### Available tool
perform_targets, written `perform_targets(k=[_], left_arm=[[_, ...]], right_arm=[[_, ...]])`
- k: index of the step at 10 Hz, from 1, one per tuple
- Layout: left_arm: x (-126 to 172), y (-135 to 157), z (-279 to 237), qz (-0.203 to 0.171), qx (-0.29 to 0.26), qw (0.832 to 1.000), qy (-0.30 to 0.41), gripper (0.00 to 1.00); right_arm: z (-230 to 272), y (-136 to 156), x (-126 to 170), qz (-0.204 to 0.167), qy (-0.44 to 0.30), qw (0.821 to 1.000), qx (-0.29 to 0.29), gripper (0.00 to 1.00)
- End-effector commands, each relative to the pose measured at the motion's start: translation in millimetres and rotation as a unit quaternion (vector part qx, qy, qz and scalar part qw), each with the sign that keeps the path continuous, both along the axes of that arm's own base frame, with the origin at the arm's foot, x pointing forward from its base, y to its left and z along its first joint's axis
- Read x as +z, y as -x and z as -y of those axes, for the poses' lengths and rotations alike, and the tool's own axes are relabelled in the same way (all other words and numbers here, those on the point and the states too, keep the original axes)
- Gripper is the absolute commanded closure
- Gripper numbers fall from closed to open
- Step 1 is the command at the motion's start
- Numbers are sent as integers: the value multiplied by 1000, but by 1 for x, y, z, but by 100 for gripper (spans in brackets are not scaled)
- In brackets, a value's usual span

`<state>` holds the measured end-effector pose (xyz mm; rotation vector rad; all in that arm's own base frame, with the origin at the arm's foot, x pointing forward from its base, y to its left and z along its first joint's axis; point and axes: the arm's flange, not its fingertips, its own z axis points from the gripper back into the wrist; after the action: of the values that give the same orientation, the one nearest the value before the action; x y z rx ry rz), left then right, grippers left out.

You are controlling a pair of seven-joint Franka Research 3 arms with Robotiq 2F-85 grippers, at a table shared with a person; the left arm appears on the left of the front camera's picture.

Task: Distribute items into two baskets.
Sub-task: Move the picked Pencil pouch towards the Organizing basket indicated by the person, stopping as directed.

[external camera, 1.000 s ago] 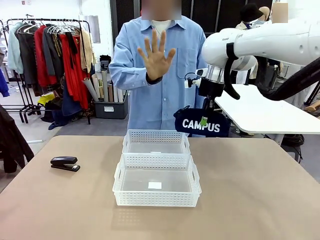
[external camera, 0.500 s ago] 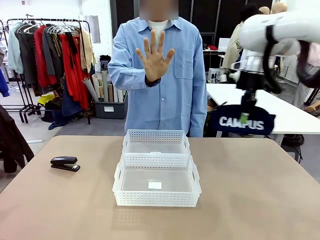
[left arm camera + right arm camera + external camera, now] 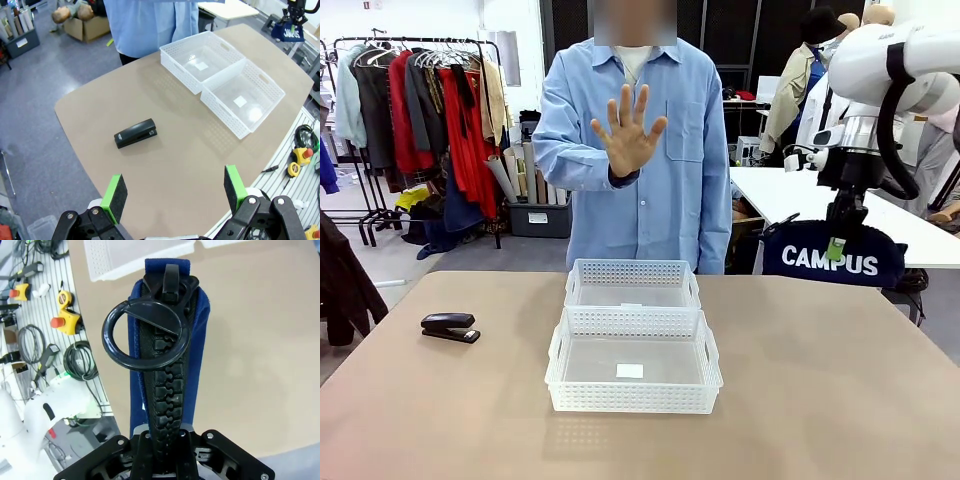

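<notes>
Right gripper (image 3: 836, 248) clamps a soft navy fabric pouch (image 3: 798, 261) aloft.
Left gripper (image 3: 174, 192) gapes wide; 2 perforated white plastic baskets (image 3: 632, 322) touch.

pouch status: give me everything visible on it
The navy fabric pouch with white CAMPUS lettering hangs in the air at the table's right side, long side level, pinched at its top by the shut right gripper. Its chunky black zip is closed, with a ring pull at one end. Nothing else touches it.
</notes>
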<state>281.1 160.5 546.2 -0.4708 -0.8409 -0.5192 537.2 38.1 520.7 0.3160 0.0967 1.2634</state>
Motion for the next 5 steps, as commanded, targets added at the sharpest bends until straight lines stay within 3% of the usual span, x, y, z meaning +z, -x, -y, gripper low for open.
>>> perform_targets(k=[1,5], left_arm=[[-1,1,0,7,-8,1000,2,0],[-1,1,0,7,-8,1000,2,0]], right_arm=[[3,-5,3,5,5,1000,-4,100],[3,-5,3,5,5,1000,-4,100]])
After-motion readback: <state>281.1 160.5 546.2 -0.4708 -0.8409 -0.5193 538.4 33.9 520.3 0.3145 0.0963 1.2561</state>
